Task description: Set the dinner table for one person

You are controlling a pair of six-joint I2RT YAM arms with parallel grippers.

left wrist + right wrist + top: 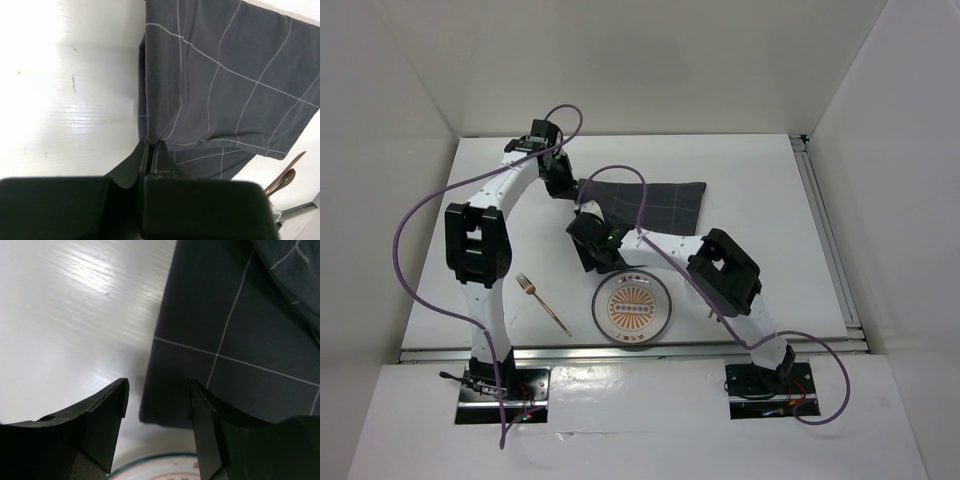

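Spanning the floor of the white-walled enclosure ahead of both arm bases, the large plain white rectangular worktop (770, 260) that serves as the dinner table carries a folded dark grey checked cloth (665, 203) toward its far middle. A round white plate with an orange sunburst pattern (633, 310) sits near its front edge, and a slim copper-coloured fork (542, 303) lies aslant left of the plate, well apart from the cloth. The step in hand looks to be the cloth. The left arm (480, 240) reaches to the cloth's left end with jaws clenched, tips meeting right on the hem and apparently pinching it. The right arm (720, 270) has its jaws released, standing apart around the cloth's nearer corner and not clearly touching fabric. The next move probably calls for the right jaws to clamp that corner, then for both arms to carry the cloth together, low and level, clear of the plate. The overhead view hides the cloth's left end behind the arms. Two brownish handles (285, 175) at the left wrist view's edge are cut off and cannot be identified.
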